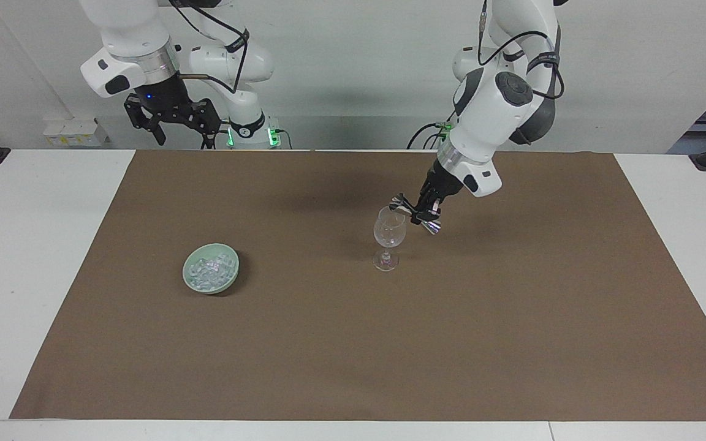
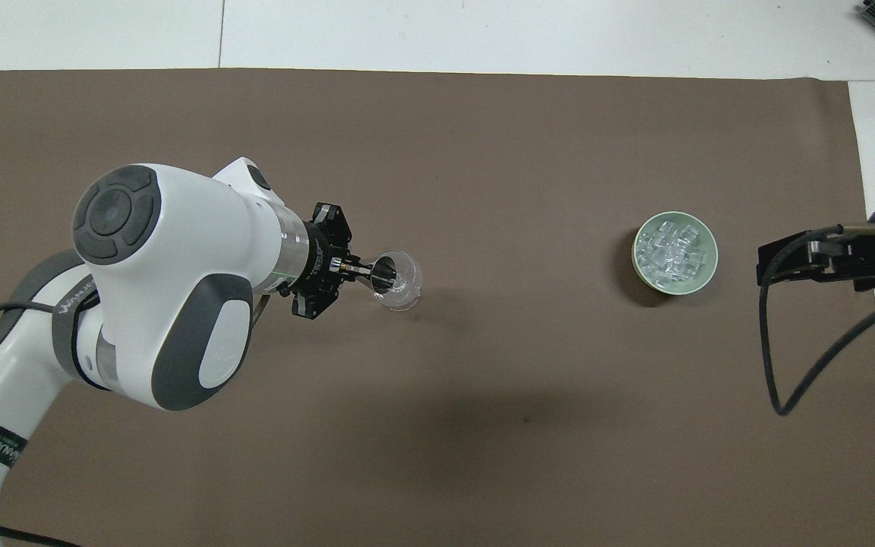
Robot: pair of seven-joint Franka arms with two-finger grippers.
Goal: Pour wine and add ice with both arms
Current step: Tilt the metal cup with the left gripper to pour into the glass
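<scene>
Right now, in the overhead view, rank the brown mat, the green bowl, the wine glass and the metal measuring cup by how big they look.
Largest to smallest:
1. Brown mat, by far.
2. Green bowl of ice.
3. Wine glass.
4. Metal measuring cup, held over the glass's rim by the shut left gripper; being raised, it looks larger than it is, yet still smallest.
</scene>
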